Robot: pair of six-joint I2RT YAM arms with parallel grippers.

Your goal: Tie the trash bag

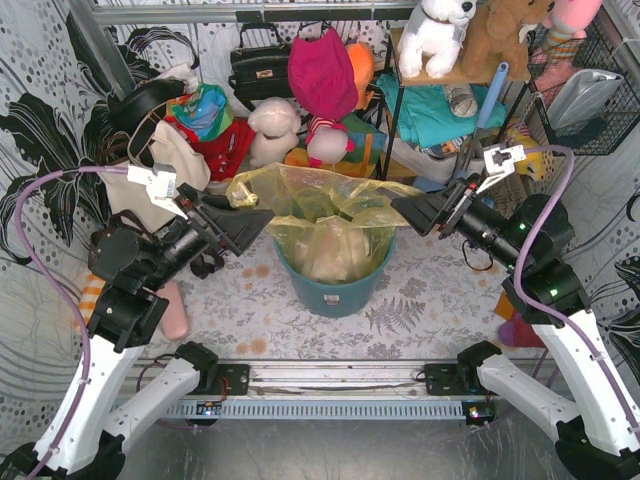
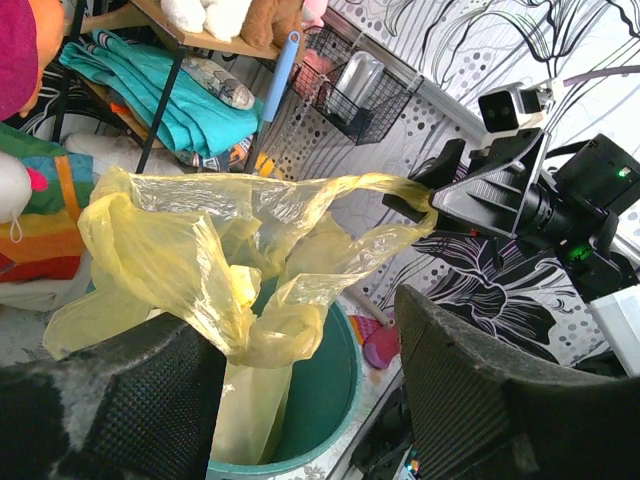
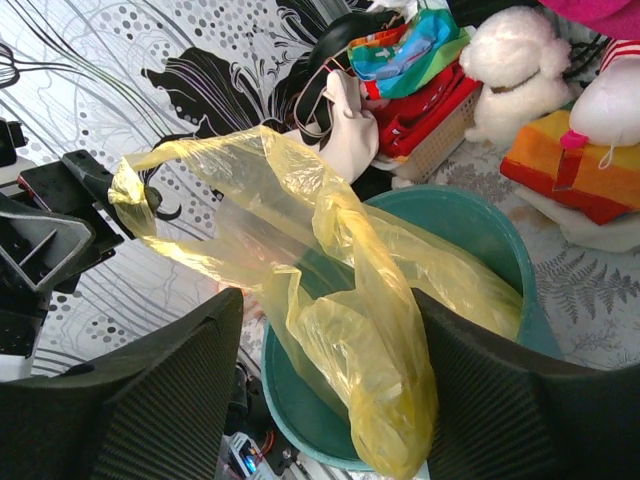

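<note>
The trash bag point(image 1: 335, 235), thin translucent yellow plastic, sits in a round teal bin point(image 1: 335, 295) at the table's middle, with pale waste showing through it. Its mouth is stretched sideways between my two grippers. My left gripper point(image 1: 262, 222) is at the bag's left corner with its jaws wide apart. In the left wrist view bag plastic point(image 2: 200, 250) drapes against the left finger point(image 2: 110, 400). My right gripper point(image 1: 400, 210) is at the right corner, also open. In the right wrist view a crumpled flap point(image 3: 360, 320) hangs loose between the fingers, nearer the right finger point(image 3: 520, 400).
Behind the bin stand a cream tote with black straps point(image 1: 165, 165), a black handbag point(image 1: 258, 65), stuffed toys point(image 1: 275, 130), a shelf with teal cloth point(image 1: 440, 105) and a wire basket point(image 1: 590, 100). A pink object point(image 1: 175, 310) lies beside the left arm.
</note>
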